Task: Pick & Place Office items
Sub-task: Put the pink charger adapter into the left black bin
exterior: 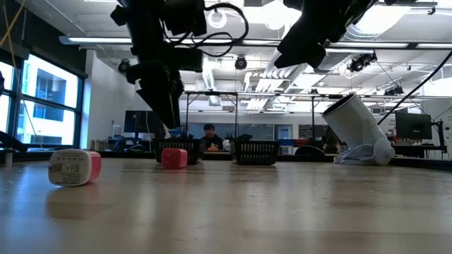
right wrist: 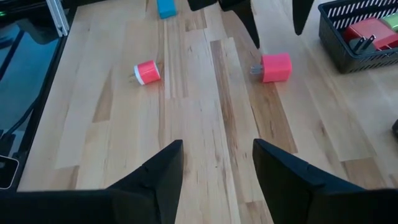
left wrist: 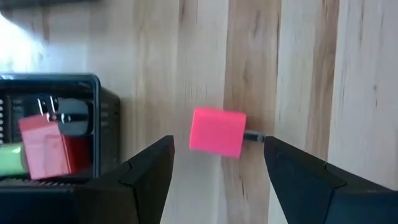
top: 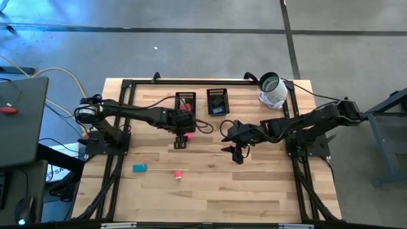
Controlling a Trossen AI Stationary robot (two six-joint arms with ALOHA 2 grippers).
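Left wrist view: my left claw (left wrist: 217, 171) hangs spread and empty above the table (left wrist: 348, 74), the pink block (left wrist: 217, 131) lying between my two fingers (left wrist: 146, 177) but apart from both, its small prongs pointing away from the left tray (left wrist: 93, 118). That tray, just beside the block, holds red pieces (left wrist: 46, 149), a green one and a black one.

High view: the pink block (top: 188, 135) sits on the wood just in front of the left tray (top: 186, 103), under my left claw (top: 180, 141). The right tray (top: 217, 102) stands beside it, with a blue piece inside, perhaps, though it is too small to be sure. A teal block (top: 139, 168) and a red block (top: 179, 173) lie well apart, nearer the front edge. My right claw (top: 236, 154) hovers mid-table, fingers parted, grasping nothing. A white cylinder (top: 273, 90) rests at the far right corner.
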